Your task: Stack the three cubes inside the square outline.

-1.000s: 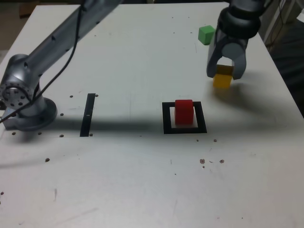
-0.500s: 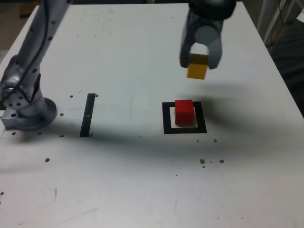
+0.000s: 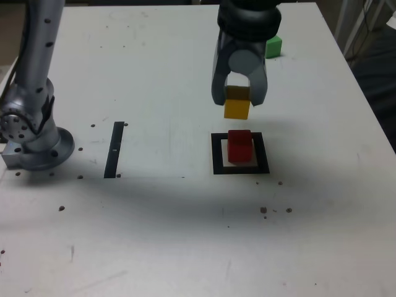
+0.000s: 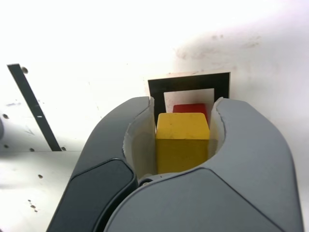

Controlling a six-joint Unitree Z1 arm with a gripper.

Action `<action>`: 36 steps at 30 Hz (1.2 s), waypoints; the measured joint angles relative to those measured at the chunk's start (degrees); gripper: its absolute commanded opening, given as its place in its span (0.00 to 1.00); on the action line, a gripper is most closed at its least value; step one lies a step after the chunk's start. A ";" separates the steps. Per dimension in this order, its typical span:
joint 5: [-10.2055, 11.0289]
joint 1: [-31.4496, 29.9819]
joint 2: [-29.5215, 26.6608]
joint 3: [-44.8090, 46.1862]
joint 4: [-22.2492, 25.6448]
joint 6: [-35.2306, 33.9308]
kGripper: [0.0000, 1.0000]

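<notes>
Yellow cube point(image 3: 237, 110), between my fingertips; red cube point(image 3: 239, 146), inside square outline point(image 3: 218, 167), below; green cube point(image 3: 273, 47), behind my pincer.

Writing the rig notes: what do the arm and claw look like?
Grey, tube-like arm links on a rounded base, with a dark cable along the arm. The claw has smooth, curved grey jaws with pale, rough-edged inner linings, below a black section.
</notes>
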 measured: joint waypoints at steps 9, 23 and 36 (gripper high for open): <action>-0.14 -1.87 -0.71 2.71 -2.89 -2.21 0.35; -0.41 -2.42 -0.58 5.12 -5.98 -2.97 0.35; -0.48 -3.37 -0.36 5.97 -7.56 -3.59 0.35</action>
